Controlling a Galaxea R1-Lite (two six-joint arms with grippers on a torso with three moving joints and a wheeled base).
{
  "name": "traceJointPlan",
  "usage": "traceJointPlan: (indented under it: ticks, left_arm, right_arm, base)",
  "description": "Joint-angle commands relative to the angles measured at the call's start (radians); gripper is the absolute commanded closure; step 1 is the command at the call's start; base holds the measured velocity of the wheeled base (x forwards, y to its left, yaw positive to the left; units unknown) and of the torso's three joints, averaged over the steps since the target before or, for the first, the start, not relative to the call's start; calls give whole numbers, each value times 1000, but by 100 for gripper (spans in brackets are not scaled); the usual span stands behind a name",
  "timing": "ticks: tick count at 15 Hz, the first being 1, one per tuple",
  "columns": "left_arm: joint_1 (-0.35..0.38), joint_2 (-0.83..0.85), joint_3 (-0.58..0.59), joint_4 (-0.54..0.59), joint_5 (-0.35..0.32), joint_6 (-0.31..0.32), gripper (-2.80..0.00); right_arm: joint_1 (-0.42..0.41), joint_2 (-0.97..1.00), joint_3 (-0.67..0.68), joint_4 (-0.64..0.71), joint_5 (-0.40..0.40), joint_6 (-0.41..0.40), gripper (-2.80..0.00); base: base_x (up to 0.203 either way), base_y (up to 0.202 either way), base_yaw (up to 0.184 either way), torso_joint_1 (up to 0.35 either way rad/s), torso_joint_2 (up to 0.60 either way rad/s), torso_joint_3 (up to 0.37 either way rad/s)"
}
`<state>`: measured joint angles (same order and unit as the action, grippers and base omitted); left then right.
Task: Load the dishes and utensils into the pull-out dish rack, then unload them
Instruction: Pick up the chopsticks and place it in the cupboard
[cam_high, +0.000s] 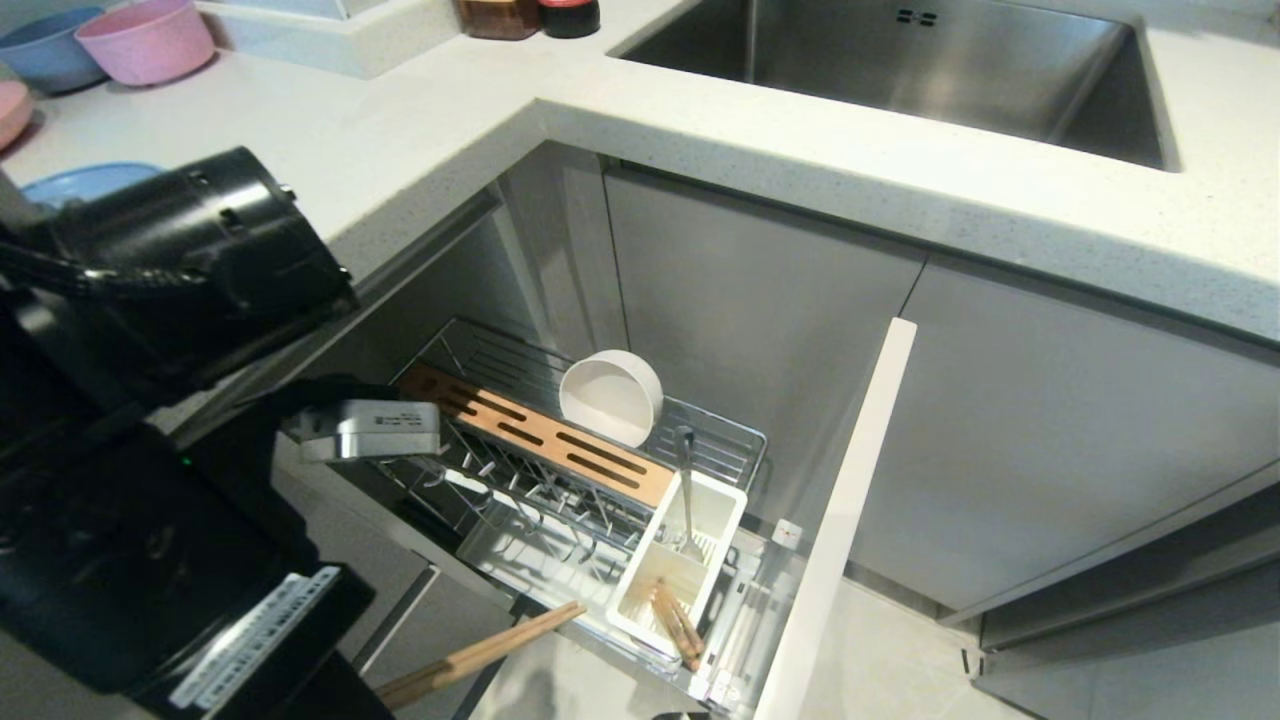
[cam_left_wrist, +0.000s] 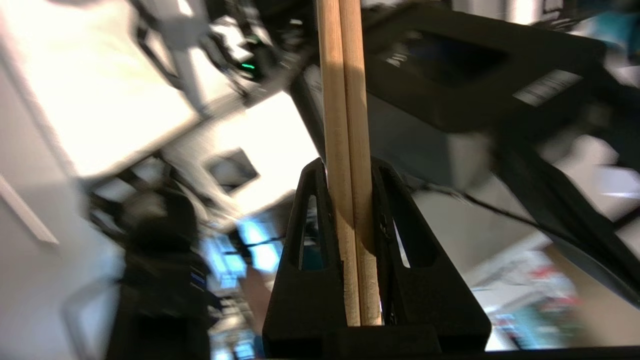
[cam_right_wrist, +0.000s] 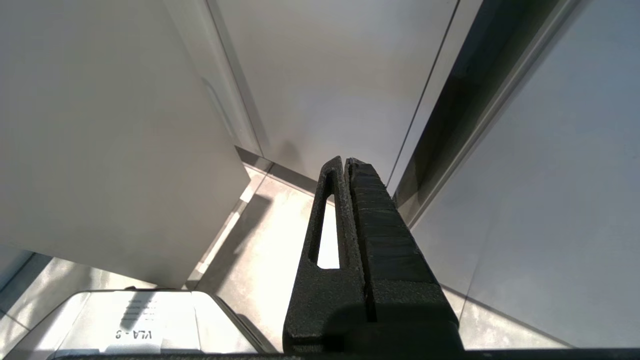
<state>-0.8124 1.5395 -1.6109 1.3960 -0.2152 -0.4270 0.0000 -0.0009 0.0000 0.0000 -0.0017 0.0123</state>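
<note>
Left claw, left wrist view: the left gripper is clenched on the chopsticks; I see both black fingers pressing the pair side by side, the sticks running out past the fingertips.
Hard to read, left wrist view: everything behind the fingers is smeared, so I cannot name what lies beyond the sticks.
Right claw, right wrist view: the right gripper has its fingers pressed together on nothing, hanging before a pale grey cabinet door with floor tiles below.
Cut off, right wrist view: a white labelled block sits at the near edge, only partly in frame.
Head view, claw: I cannot see either claw's fingers here; the left arm's black bulk fills the left side and hides the rack's near-left corner.
Head view, chopsticks: a held pair pokes out from under the arm at the near edge, short of the pull-out dish rack.
Head view, rack: the cream-white bowl stands tilted on edge at the far side; the silver spoon stands in the white caddy.
Head view, unclear: brown sticks lie in the caddy's near compartment; I cannot tell what they are.
Head view, counter: the light-blue plate is half hidden behind the arm, far left.
</note>
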Motion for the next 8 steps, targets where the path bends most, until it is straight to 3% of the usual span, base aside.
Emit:
traceJointPlan:
  ticks: [1,5,8]
  left_arm:
    - [5,68,6,-12,15,40,0]
    - [6,160,3,-146,81,124,0]
    - [6,214,2,-177,132,247,0]
  right_arm:
    - [0,1,1,0,0,0,0]
    - [0,1,2,0,0,0,0]
    - [0,1,2,0,0,0,0]
  base:
    - [0,0,0,0,0,0]
    - [0,0,0,0,0,0]
    - [0,0,0,0,0,0]
